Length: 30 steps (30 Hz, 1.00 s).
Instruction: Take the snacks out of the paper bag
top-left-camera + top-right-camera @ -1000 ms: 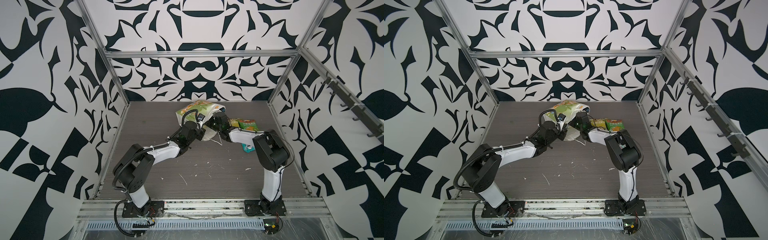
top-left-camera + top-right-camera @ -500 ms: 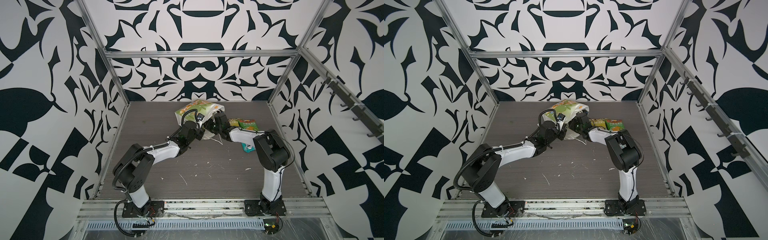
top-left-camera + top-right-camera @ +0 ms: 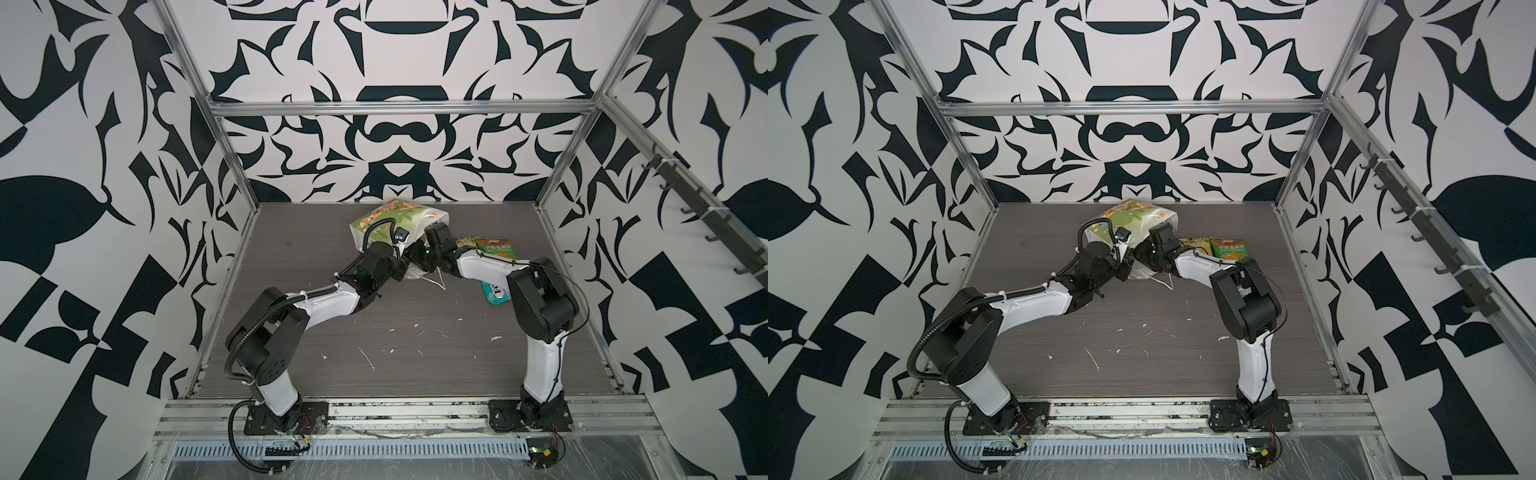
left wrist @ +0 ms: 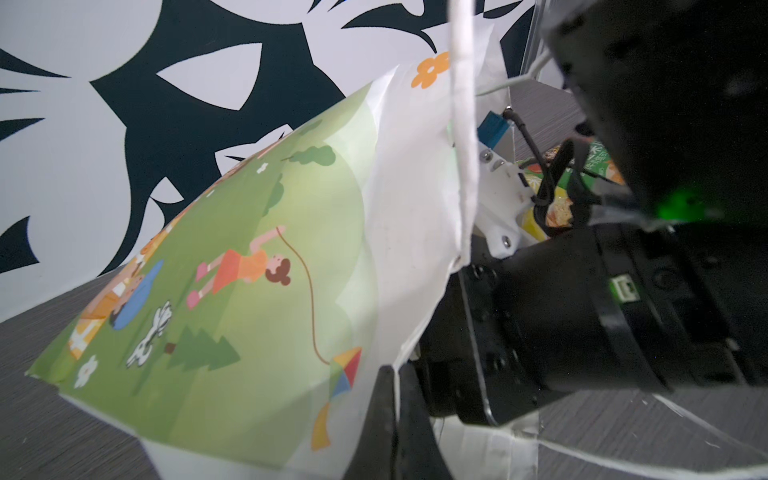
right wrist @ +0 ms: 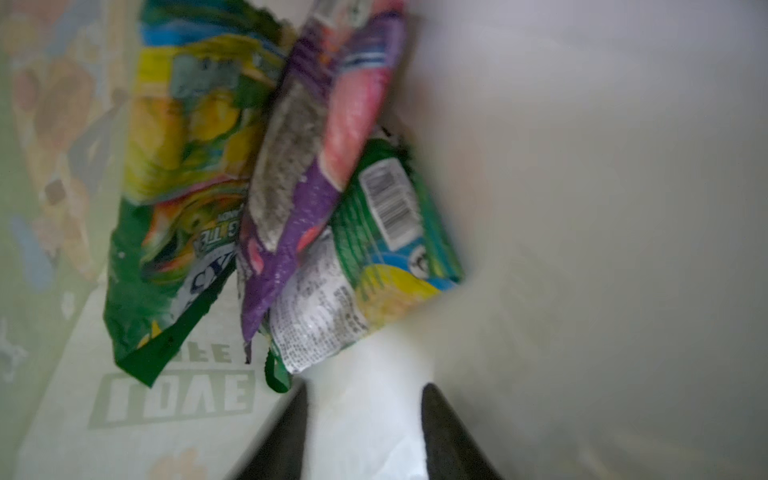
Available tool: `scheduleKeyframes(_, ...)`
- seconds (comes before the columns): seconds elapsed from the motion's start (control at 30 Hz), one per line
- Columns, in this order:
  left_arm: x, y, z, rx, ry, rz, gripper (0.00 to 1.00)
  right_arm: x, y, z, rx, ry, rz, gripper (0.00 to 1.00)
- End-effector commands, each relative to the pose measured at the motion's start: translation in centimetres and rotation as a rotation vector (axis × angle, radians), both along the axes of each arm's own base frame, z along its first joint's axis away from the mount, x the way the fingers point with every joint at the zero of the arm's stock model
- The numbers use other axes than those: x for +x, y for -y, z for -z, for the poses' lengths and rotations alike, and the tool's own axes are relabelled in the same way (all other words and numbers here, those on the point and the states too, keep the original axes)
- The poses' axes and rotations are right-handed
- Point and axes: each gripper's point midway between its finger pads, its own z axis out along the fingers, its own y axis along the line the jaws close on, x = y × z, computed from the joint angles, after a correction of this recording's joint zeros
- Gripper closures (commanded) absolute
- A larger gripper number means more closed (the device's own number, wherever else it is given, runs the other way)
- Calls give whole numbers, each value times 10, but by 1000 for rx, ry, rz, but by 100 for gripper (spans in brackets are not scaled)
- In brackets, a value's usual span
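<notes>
White paper bag [image 3: 390, 218] lies on its side, rim pinched in the closed left gripper [image 4: 395, 415]. Inside it, the right gripper [image 5: 365, 436] has jaws parted and empty; snacks [image 5: 291, 199] lie just beyond the fingertips.

Bright, even across both top views, barely shadowed, bowed at edges. Crisp on the bag [image 4: 232, 291] in the left wrist view, dark and soft close in. Smeared in the right wrist view, snacks [image 5: 291, 187] fuzzy, milky glow.
</notes>
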Motion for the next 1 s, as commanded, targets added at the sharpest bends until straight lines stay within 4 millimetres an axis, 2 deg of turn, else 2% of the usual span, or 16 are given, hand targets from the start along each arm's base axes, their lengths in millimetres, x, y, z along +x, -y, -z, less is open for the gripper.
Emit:
scheduleKeyframes(0.0,6,0,-2,-2,-7,-11,100,12,-12,-19,57,50,4,46)
scheduleKeyframes(0.13,5,0,-3,-4,-7,-10,100,21,-13,-15,71,46,35,46)
scheduleKeyframes(0.27,6,1,-5,-10,-4,-7,100,27,-17,-8,114,40,74,52)
scheduleKeyframes(0.43,6,2,-4,-13,-7,-3,100,36,-23,-9,156,69,111,56)
scheduleKeyframes(0.67,6,2,-3,-12,-4,-3,100,42,-23,-19,155,97,148,86)
scheduleKeyframes(0.83,7,0,-1,-10,-6,-18,100,40,-20,-25,137,109,154,99)
scheduleKeyframes(0.97,7,-4,0,-4,-6,-33,100,37,-17,-33,130,117,148,100)
